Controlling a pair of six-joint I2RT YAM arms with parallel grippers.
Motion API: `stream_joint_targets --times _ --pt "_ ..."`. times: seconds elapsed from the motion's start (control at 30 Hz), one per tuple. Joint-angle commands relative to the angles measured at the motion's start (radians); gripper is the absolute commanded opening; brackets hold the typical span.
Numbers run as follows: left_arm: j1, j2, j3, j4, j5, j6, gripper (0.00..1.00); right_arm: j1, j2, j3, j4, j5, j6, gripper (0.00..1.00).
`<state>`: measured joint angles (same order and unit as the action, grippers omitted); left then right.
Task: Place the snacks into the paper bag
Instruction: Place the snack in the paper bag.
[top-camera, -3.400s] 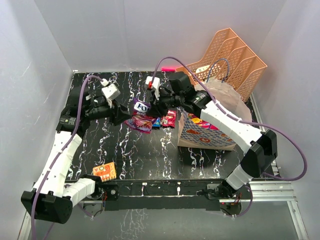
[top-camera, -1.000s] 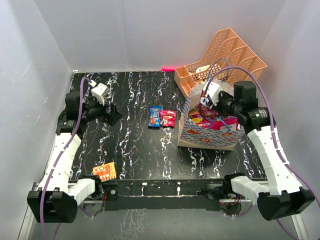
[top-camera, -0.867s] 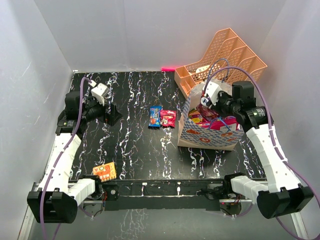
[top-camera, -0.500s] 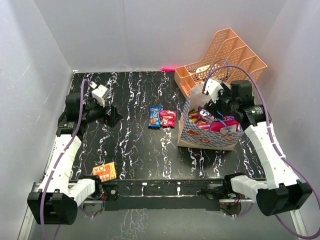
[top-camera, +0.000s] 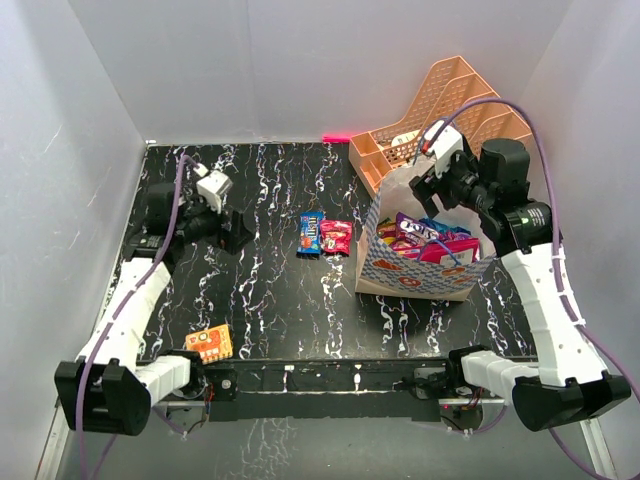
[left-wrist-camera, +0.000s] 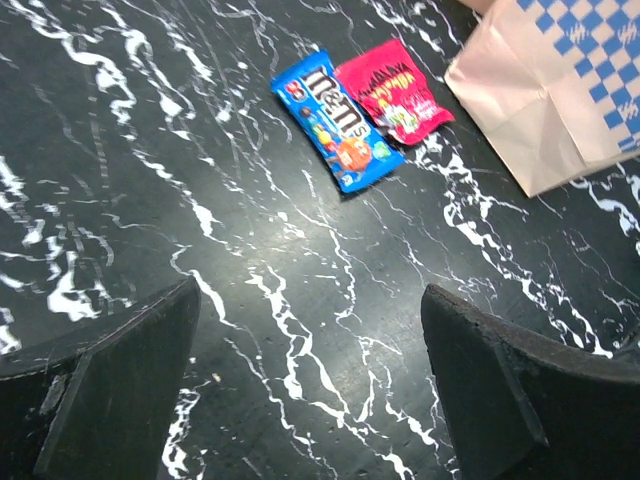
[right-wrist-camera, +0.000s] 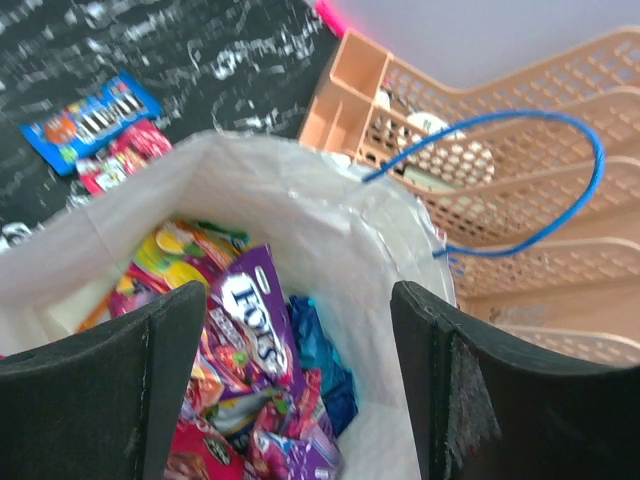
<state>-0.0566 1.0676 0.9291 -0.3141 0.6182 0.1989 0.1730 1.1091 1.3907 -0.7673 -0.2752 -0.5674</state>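
The paper bag (top-camera: 412, 270) stands at the right, holding several snacks (top-camera: 432, 238). My right gripper (top-camera: 436, 187) hovers over its far rim, open and empty. In the right wrist view the purple packet (right-wrist-camera: 245, 318) lies loose in the bag (right-wrist-camera: 350, 250) beneath the right gripper (right-wrist-camera: 300, 375). A blue packet (top-camera: 311, 234) and a red packet (top-camera: 336, 236) lie flat on the table left of the bag. My left gripper (top-camera: 237, 231) is open, above bare table left of them. The left wrist view has the blue packet (left-wrist-camera: 340, 120), the red packet (left-wrist-camera: 393, 95) and the bag's corner (left-wrist-camera: 560, 100) beyond the left gripper (left-wrist-camera: 310, 385).
An orange packet (top-camera: 209, 343) lies near the front left edge of the table. The peach mesh organizer (top-camera: 455, 110) stands right behind the bag. A small pink object (top-camera: 337, 137) sits at the back edge. White walls close in on three sides.
My right gripper has opened and let the purple packet drop into the bag, then lifted up and back. The left gripper has shifted slightly right.
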Motion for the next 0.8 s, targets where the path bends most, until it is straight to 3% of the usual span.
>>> stream_joint_targets --times 0.0,0.13,0.23,0.77 --pt "-0.113 0.066 0.033 -0.003 -0.078 0.011 0.9 0.002 0.021 0.062 0.142 -0.132 0.134 0.78" --pt "-0.215 0.162 0.077 0.005 -0.2 -0.022 0.91 0.001 0.02 0.054 0.232 -0.188 0.182 0.78" --pt "-0.251 0.241 0.096 0.053 -0.299 -0.08 0.98 0.001 0.019 0.036 0.28 -0.214 0.21 0.78" --pt "-0.401 0.648 0.229 0.252 -0.415 -0.144 0.98 0.0 -0.03 -0.003 0.248 -0.227 0.253 0.79"
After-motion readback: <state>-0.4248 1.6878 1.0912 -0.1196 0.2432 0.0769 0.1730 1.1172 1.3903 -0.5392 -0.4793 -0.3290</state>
